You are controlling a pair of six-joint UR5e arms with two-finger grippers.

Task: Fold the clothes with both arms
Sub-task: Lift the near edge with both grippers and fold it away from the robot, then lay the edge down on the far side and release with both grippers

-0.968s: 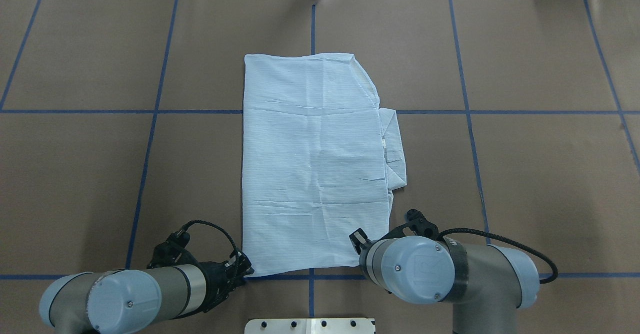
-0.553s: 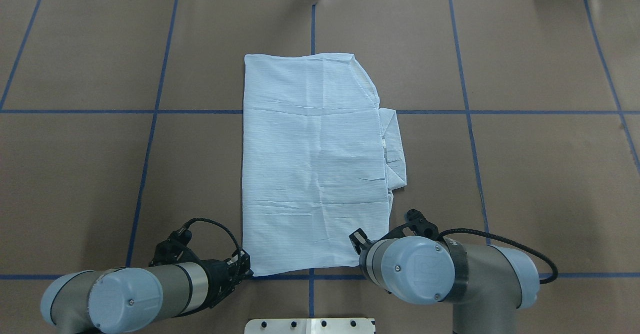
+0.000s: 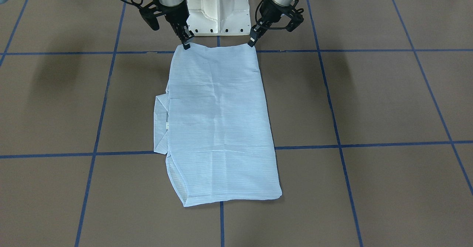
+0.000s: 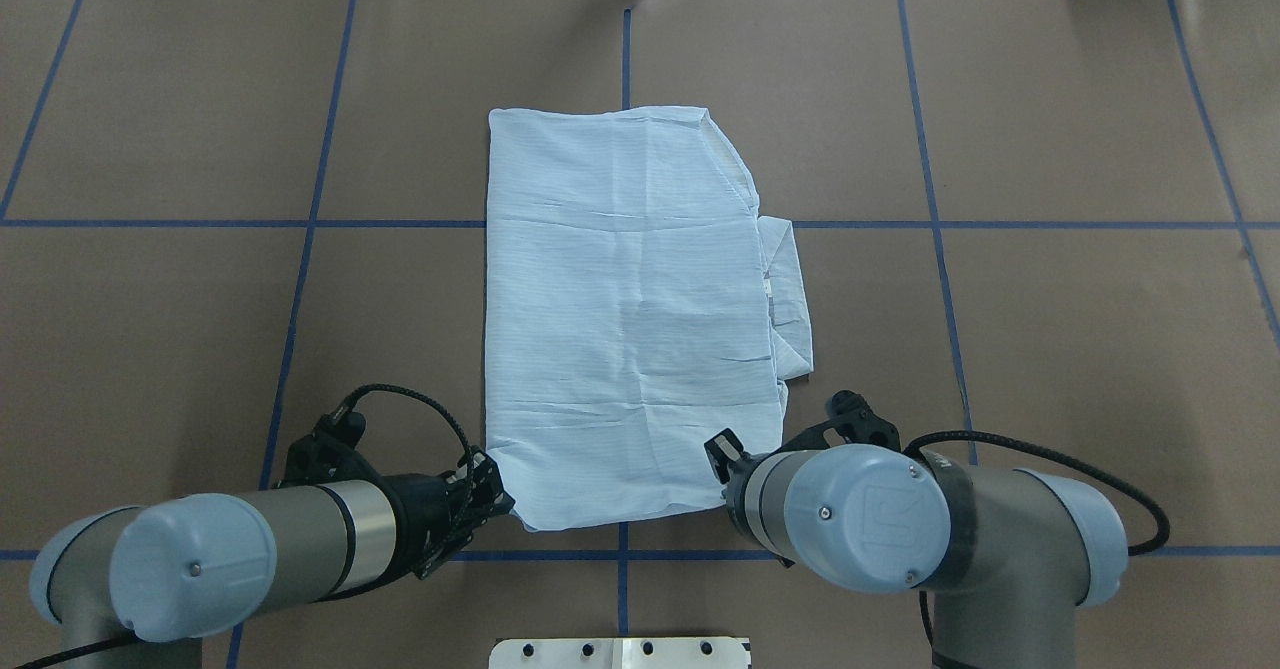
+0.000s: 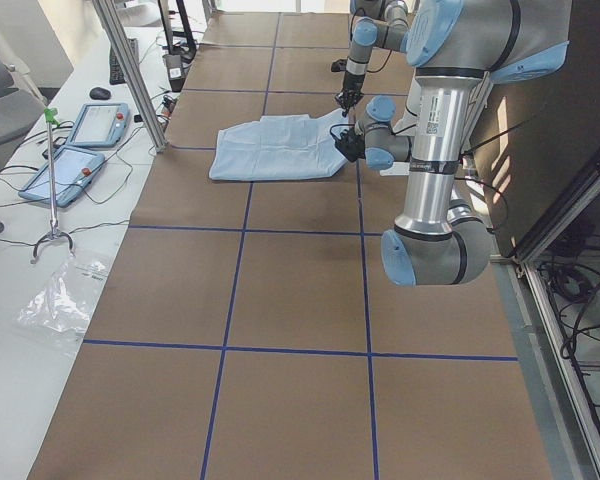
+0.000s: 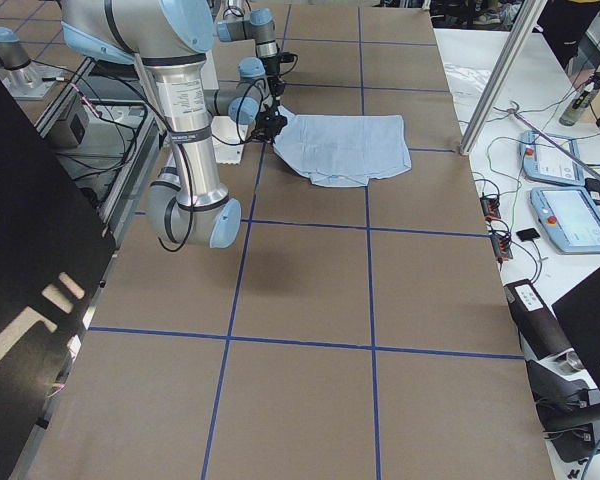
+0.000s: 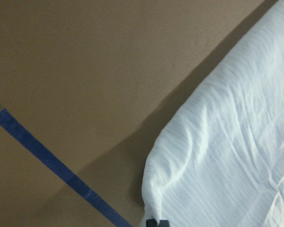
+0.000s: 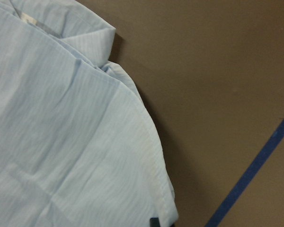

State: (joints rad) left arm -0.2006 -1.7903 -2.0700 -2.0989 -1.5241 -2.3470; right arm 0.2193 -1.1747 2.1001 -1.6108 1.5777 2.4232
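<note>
Now the shirt [image 4: 630,319] lies flat mid-bench [image 4: 1050,349], already folded into a long panel, with the collar [image 4: 790,299] poking out on the robot's right. Change over the last second: the near hem has come off the blue tape line [image 4: 560,555], and its two corners are drawn up and inward. Left hand [image 3: 252,41] is clamped on the near-left corner, right hand [image 3: 186,42] on the near-right corner. Wrist views are tight, so the bite is probably shallow; can't confirm. Reads as grasp done and lift started for folding the near end over the far end.
</note>
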